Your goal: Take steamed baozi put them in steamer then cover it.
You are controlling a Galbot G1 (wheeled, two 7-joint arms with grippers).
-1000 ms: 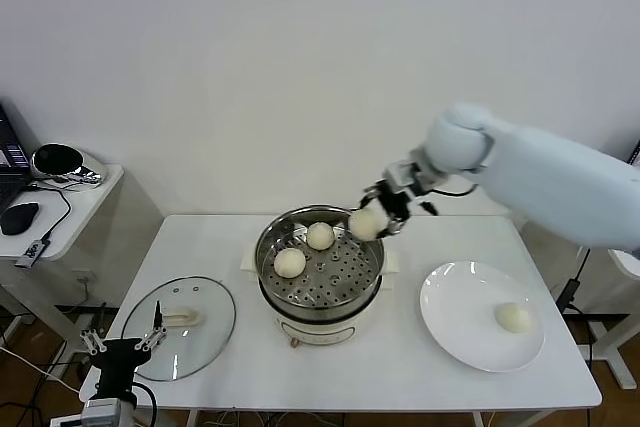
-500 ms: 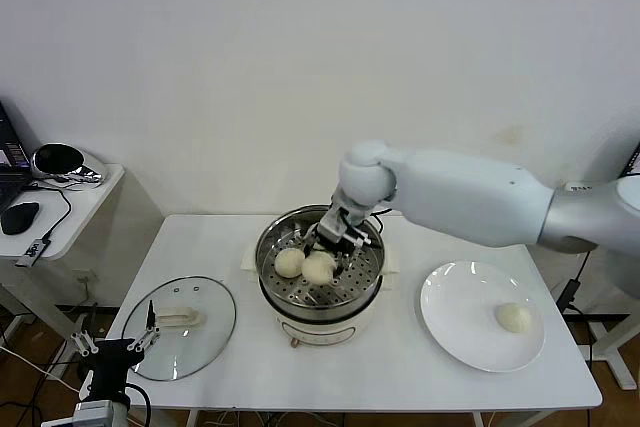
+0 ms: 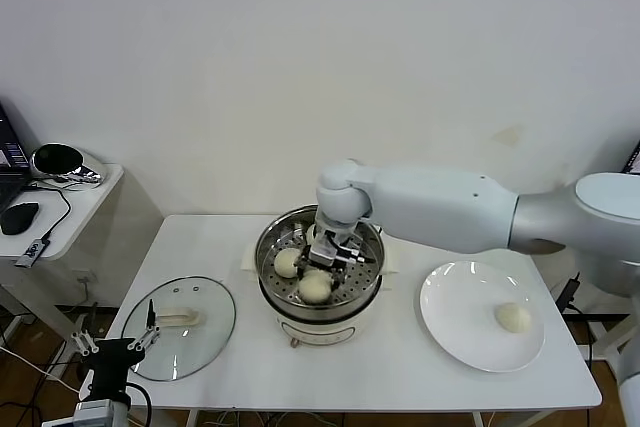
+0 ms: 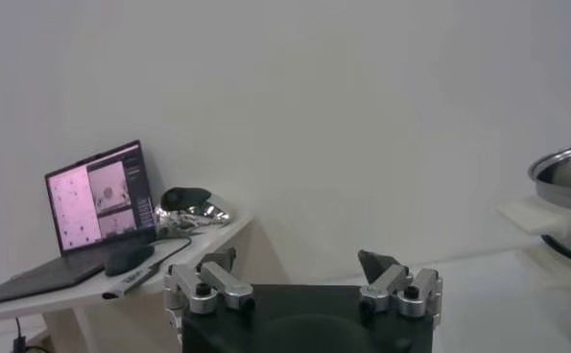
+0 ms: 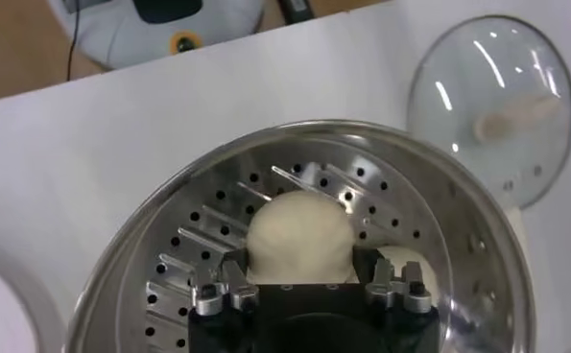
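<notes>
The steamer (image 3: pixel 262 247) stands mid-table, its perforated tray (image 5: pixel 218 230) showing. My right gripper (image 3: pixel 318 273) is down inside it, shut on a cream-white baozi (image 3: pixel 315 288) that rests low on the tray; in the right wrist view this baozi (image 5: pixel 299 235) fills the gap between the fingers of the gripper (image 5: pixel 302 261). A second baozi (image 3: pixel 287 263) lies beside it on the tray. Another baozi (image 3: pixel 513 317) sits on the white plate (image 3: pixel 460 319). The glass cover (image 3: pixel 205 332) lies flat, left of the steamer. My left gripper (image 3: pixel 115 345) waits open at the table's front left corner.
A side table with a laptop (image 4: pixel 98 197), a mouse and a shiny object (image 4: pixel 194 203) stands to the left. The steamer's cream base handle (image 4: pixel 535 216) juts out toward the left arm. Bare tabletop lies between the steamer and the plate.
My right gripper carried a baozi from above the steamer's far right rim down into the pot and toward its front. The left arm stayed put.
</notes>
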